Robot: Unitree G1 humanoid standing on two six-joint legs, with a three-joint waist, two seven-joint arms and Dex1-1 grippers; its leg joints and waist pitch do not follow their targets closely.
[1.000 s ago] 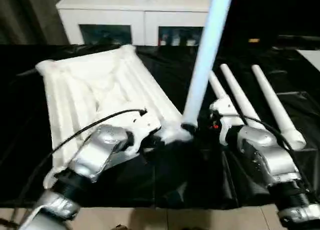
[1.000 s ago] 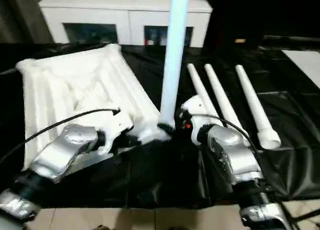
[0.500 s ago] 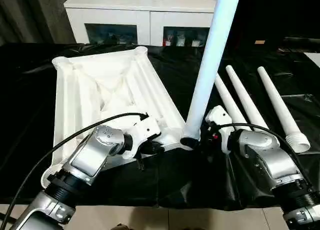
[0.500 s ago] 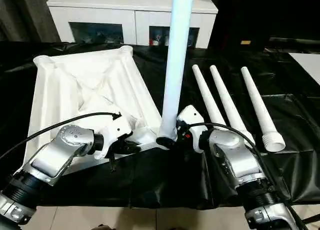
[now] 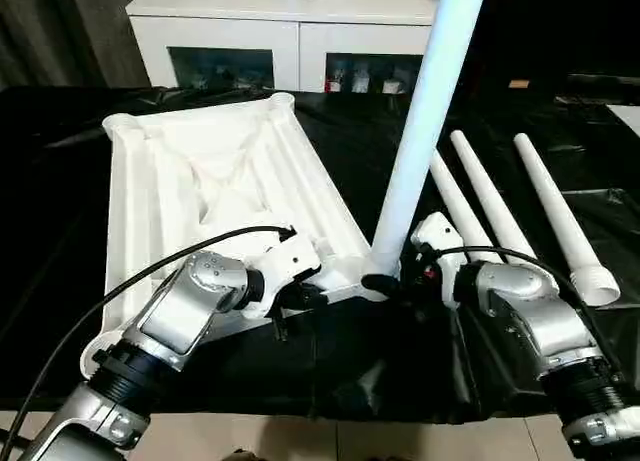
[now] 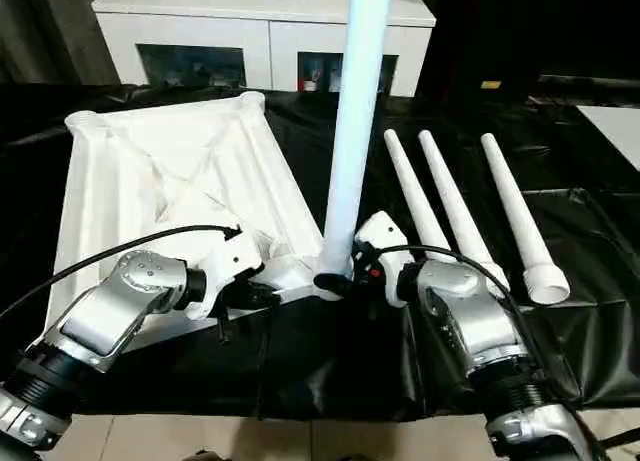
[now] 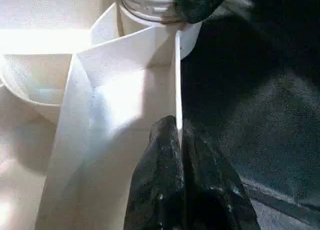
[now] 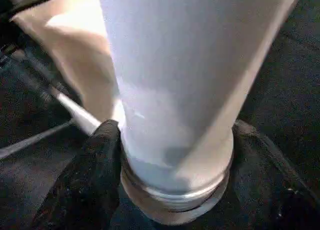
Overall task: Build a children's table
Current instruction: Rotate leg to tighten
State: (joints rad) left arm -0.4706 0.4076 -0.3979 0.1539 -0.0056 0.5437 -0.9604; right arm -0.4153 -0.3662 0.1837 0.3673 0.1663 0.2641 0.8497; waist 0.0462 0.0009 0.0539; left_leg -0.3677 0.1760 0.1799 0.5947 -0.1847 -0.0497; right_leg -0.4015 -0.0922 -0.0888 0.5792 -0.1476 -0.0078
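White leg (image 5: pixel 415 141) upright at tabletop (image 5: pixel 200 181) corner

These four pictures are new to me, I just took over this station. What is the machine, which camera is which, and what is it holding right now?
It is a humanoid robot with two silver arms, each ending in two black fingers. The two wide pictures come from cameras on its head, looking down over the arms. The two close pictures come from cameras on the wrists.

On the black sheet lies the white tabletop, underside up, showing its ribs. Three spare legs lie side by side to the robot's right. A white cabinet stands behind.

The right gripper is shut on the fourth leg, holding it nearly upright with its threaded end at the tabletop's near corner socket. The left gripper is clamped on the tabletop's edge beside that corner, steadying it. Whether the leg is fully seated cannot be told.
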